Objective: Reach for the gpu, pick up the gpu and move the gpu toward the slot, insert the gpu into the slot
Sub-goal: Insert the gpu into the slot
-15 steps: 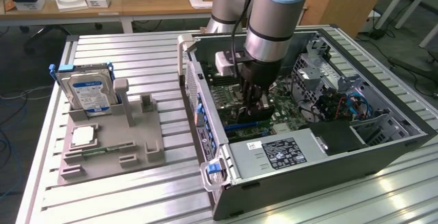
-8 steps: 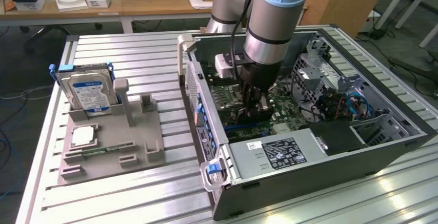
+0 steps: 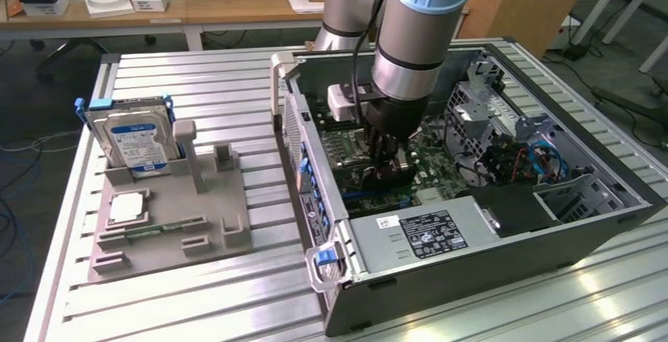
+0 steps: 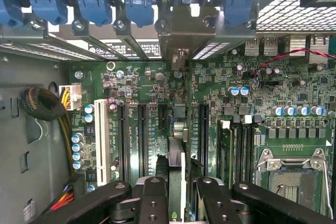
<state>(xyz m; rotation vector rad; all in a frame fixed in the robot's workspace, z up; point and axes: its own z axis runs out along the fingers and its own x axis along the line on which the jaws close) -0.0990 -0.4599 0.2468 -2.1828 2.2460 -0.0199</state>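
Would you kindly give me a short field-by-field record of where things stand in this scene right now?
hand: closed on the gpu, low inside the open computer case
gpu: upright, seen edge-on, over the expansion slots of the motherboard
seated in slot: cannot tell
hard drive: upright in the grey holder, outside the case, on the exterior view's left

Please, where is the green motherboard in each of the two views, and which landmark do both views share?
Exterior view: the motherboard lies inside the open computer case, under the arm.
Wrist view: the motherboard carries the long black slots.
Shared landmark: the blue card clips.
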